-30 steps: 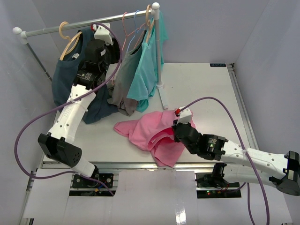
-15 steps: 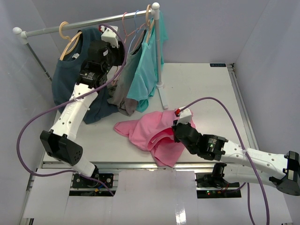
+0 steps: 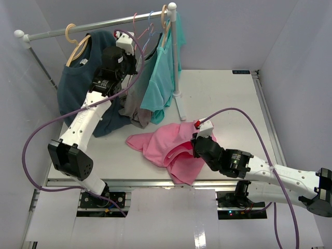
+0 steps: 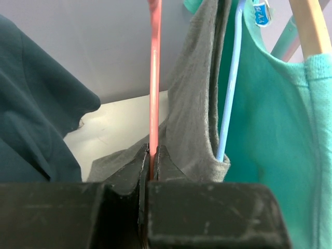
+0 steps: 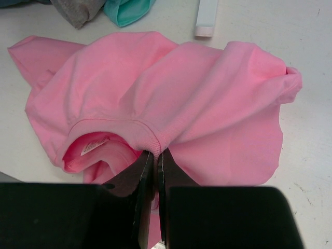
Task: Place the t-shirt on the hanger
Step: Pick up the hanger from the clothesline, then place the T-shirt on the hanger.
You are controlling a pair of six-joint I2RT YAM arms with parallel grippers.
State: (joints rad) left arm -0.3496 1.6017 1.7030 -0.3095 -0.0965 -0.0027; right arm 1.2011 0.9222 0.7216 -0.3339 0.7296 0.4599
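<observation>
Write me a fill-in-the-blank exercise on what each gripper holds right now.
1. The left gripper is shut on the thin ____ hanger.
2. The right gripper pinches the t-shirt at its ____.
3. The t-shirt lies crumpled on the white ____.
Missing words: pink; collar; table.

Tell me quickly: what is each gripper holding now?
Left gripper: closed on the pink hanger.
Right gripper: closed on the pink t-shirt, at its collar.
</observation>
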